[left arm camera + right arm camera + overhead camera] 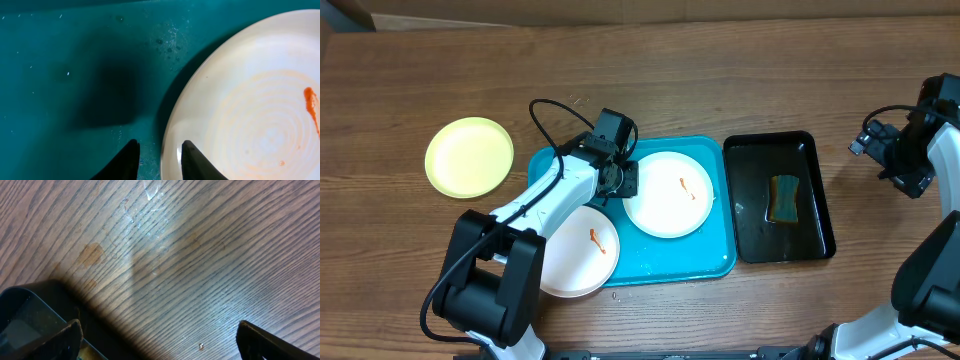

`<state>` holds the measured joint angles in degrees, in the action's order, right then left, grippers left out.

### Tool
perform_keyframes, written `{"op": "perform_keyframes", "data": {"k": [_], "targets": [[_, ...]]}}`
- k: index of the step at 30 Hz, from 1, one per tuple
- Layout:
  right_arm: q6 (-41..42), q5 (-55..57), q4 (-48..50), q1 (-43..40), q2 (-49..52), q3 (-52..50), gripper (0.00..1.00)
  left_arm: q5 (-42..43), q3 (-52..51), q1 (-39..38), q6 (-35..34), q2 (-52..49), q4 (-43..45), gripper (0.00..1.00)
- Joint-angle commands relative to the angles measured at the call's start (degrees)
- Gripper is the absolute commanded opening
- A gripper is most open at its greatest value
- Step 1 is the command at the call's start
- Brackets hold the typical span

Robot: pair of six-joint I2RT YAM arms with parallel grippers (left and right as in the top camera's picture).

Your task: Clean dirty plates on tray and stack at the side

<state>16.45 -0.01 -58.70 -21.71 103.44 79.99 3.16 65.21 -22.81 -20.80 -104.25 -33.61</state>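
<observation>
While the left gripper (pixel 160 145) is hovering narrow-jawed astride the rim of the white plate (pixel 669 194) on the teal tray (pixel 715 268), a squarer, deeper bite is probably worth seeking before lifting. Right gripper (pixel 157 327) is hanging wide open.

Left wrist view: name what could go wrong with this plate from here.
The left gripper straddles only the thin rim of the white plate; a shallow pinch could slip and drop it onto the teal tray. The other white plate overhangs the tray's edge beneath the left arm and may get knocked.
</observation>
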Motion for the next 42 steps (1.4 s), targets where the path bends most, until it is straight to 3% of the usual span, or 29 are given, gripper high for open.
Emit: {"op": "perform_keyframes", "data": {"k": [1,4,5,7,16,32,35,42], "targets": [[0.11,-0.04,0.15,0.11,-0.9,1.4,1.0,-0.81,-0.35,-0.04,1.09,0.46,0.07,0.37],[0.09,-0.04,0.13,0.11,-0.9,1.4,1.0,-0.81,-0.35,-0.04,1.09,0.46,0.09,0.44],[0.11,-0.04,0.15,0.11,-0.9,1.4,1.0,-0.79,-0.35,-0.04,1.09,0.46,0.09,0.5],[0.09,-0.04,0.15,0.11,-0.9,1.4,1.0,-0.79,-0.35,-0.04,1.09,0.46,0.22,0.72],[0.11,-0.04,0.15,0.11,-0.9,1.4,1.0,-0.76,-0.35,-0.04,1.09,0.46,-0.15,0.96],[0.09,-0.04,0.15,0.11,-0.9,1.4,1.0,-0.9,-0.35,-0.04,1.25,0.46,0.24,0.9],[0.09,-0.04,0.15,0.11,-0.9,1.4,1.0,-1.07,-0.35,-0.04,1.51,0.46,0.5,0.83],[0.09,-0.04,0.15,0.11,-0.9,1.4,1.0,-1.25,-0.35,-0.04,1.51,0.46,0.59,0.83]]}}
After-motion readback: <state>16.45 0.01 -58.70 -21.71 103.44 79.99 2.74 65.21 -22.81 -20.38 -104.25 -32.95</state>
